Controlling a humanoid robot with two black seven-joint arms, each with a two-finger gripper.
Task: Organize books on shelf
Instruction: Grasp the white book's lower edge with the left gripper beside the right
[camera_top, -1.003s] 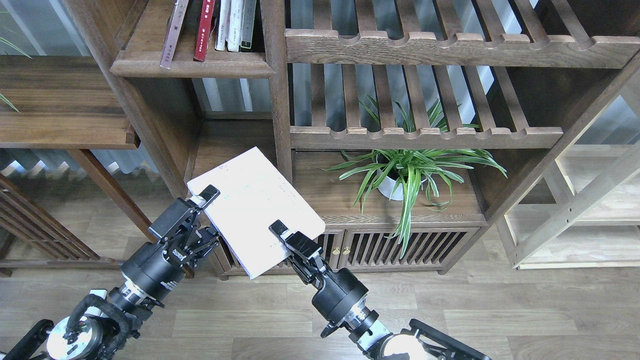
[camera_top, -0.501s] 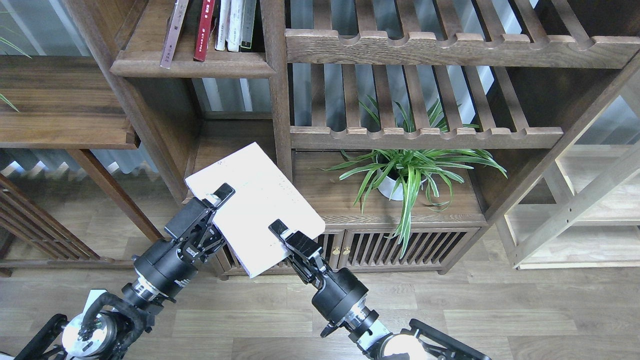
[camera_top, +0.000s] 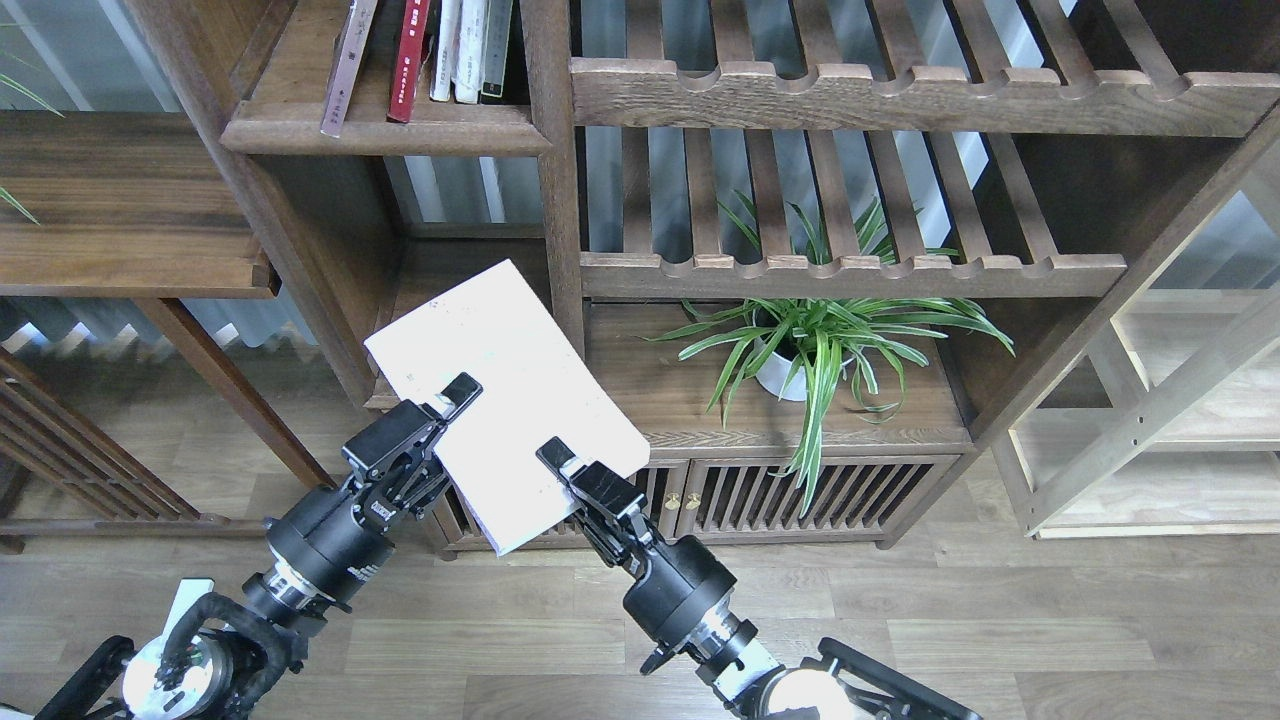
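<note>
A pale lavender-white book (camera_top: 505, 390) is held flat in the air in front of the bookcase, its far corner near the upright post. My left gripper (camera_top: 452, 398) is shut on the book's left edge. My right gripper (camera_top: 556, 462) is shut on its near edge. The shelf (camera_top: 385, 130), a dark-brown board with a moulded front edge, is at the upper left. On it stand a red book (camera_top: 408, 60), a brownish one (camera_top: 346, 68) leaning left, and pale ones (camera_top: 465, 50).
A potted spider plant (camera_top: 815, 340) stands on the low cabinet (camera_top: 700, 400) right of the book. Slatted racks with scalloped rails (camera_top: 850, 270) fill the middle and right. A side ledge (camera_top: 120, 260) juts out at left. A light wooden frame (camera_top: 1150, 420) stands at far right.
The left gripper has slid right and down along the book's left edge. The book's far end has tipped up toward the bookcase. The right gripper has stayed put.
</note>
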